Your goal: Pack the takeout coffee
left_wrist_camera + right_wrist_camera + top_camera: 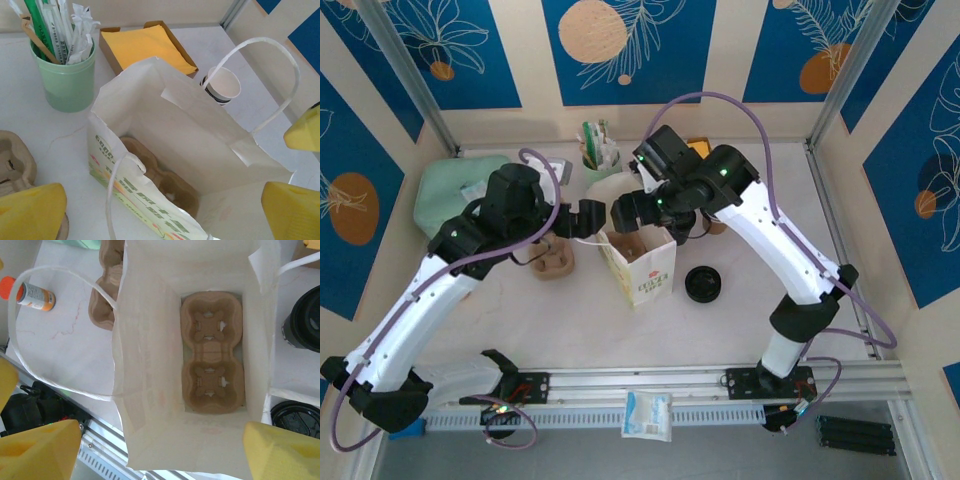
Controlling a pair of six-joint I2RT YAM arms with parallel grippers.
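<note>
Takeout coffee cup (222,86) stands upright on the tabletop (570,320), just behind the far wall of the paper bag (642,262) and outside it, with its white inside showing and dark stripes under the rim.

In the left wrist view the left end effector (165,200) is spread wide. Its yellow fingers (31,212) sit at the two lower corners of that view, the bag's open mouth lies between them, and nothing is gripped. The right end effector (160,432) hangs over the same opening from the other side, also wide and holding nothing, looking straight down into the bag.

At the bottom of the bag lies a brown pulp cup carrier (212,352), flat, with both its pockets empty. The bag stands upright near the middle of the tabletop, and its white handles arch out on either side.

A second carrier (552,262) rests on the tabletop just left of the bag. Beyond it stands a green tumbler (67,80) packed with straws and stirrers, and next to that an open cardboard box of yellow napkins (145,47). To the right of the bag lie black lids (703,284). A small bottle with an orange cap (32,294) stands upright near the second carrier.
</note>
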